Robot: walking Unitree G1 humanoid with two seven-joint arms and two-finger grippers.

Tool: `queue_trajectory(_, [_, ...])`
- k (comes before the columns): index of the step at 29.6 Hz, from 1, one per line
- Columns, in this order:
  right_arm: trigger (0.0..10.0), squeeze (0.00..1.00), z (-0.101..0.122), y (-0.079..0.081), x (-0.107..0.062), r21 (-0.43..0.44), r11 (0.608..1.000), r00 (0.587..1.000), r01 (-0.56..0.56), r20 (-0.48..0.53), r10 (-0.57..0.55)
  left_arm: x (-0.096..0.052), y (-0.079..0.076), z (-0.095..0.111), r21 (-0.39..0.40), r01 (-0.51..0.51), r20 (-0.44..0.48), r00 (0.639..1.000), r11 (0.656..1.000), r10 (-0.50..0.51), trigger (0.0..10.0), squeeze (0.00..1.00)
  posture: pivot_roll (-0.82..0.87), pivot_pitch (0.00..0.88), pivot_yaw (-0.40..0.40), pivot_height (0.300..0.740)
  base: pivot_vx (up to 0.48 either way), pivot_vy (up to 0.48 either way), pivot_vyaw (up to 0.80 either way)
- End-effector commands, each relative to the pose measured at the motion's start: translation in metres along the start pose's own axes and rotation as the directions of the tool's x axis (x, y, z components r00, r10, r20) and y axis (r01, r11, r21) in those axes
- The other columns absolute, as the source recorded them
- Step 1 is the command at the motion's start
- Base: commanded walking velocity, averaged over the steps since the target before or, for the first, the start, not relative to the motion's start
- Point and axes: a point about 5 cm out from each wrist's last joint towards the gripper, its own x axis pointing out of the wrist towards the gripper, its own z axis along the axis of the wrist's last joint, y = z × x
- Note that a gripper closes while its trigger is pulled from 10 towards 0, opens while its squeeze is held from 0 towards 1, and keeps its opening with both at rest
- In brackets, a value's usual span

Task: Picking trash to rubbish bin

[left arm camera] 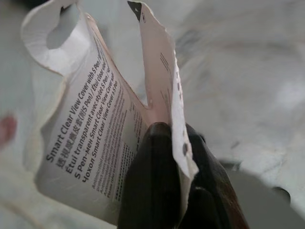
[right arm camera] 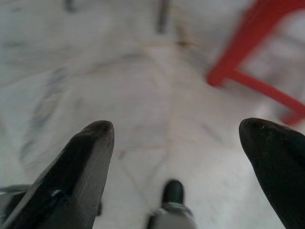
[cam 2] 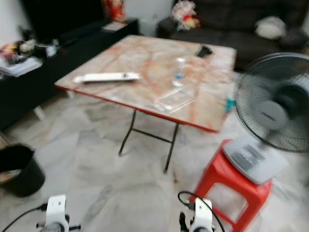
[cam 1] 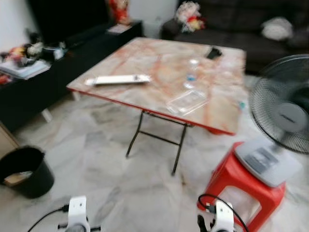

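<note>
Between my left gripper's [left arm camera: 178, 157] closed fingers I pinched torn card packaging [left arm camera: 90, 124].
My right gripper [right arm camera: 178, 143] gaped over marble floor [right arm camera: 143, 81].

Torn card packaging [left arm camera: 95, 138] pinched in the left hand [left arm camera: 178, 157]
A black rubbish bin [cam 1: 24, 171] is seen on the floor, some cardboard already inside.

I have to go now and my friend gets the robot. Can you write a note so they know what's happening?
Left gripper: shut on a torn cardboard package with printed text.
Right gripper: open, holding nothing, above the floor by the red stool.
Black bin: on the floor to the robot's left, something already inside.
Still on the table: clear plastic tray, bottle, long white piece.
Next, probably: drop the package in the bin.
</note>
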Motion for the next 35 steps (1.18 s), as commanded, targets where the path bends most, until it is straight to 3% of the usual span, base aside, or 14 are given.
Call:
queue_trajectory(1, [10.0,0.00,0.0087,0.0108,0.0026,-0.023,0.999,0.999,-0.031,0.028,0.032,-0.0003,0.0075,-0.0013,-0.016,-0.024,-0.009,1.000,1.000,0.023,10.0,0.00,0.03,0.023,-0.020,0.740,0.304,0.000,0.80])
queue_trajectory(19, [10.0,0.00,0.0070,0.0138,0.0024,-0.047,0.998,0.999,-0.041,0.021,0.042,-0.0004,0.0087,-0.0012,-0.026,-0.029,-0.006,1.000,0.999,0.029,10.0,0.00,0.04,0.034,-0.023,0.740,0.296,0.000,0.80])
queue_trajectory(24, [10.0,0.00,0.0059,0.0136,0.0024,-0.023,0.999,0.999,-0.034,0.017,0.035,-0.0004,0.0088,-0.0010,-0.026,-0.030,-0.005,1.000,0.999,0.029,10.0,0.00,0.04,0.036,-0.023,0.740,0.282,0.000,0.23])
queue_trajectory(29, [10.0,0.00,0.0072,0.0149,0.0026,-0.052,0.998,0.999,-0.043,0.020,0.044,-0.0004,0.0093,-0.0009,-0.024,-0.029,-0.005,1.000,0.999,0.029,10.0,0.00,0.04,0.038,-0.022,0.740,0.279,0.000,0.00])
queue_trajectory(35, [10.0,0.00,0.0077,0.0174,0.0028,-0.062,0.997,0.998,-0.052,0.022,0.054,-0.0003,0.0096,-0.0007,-0.024,-0.030,-0.005,1.000,0.999,0.030,10.0,0.00,0.04,0.039,-0.023,0.740,0.281,0.000,0.80])
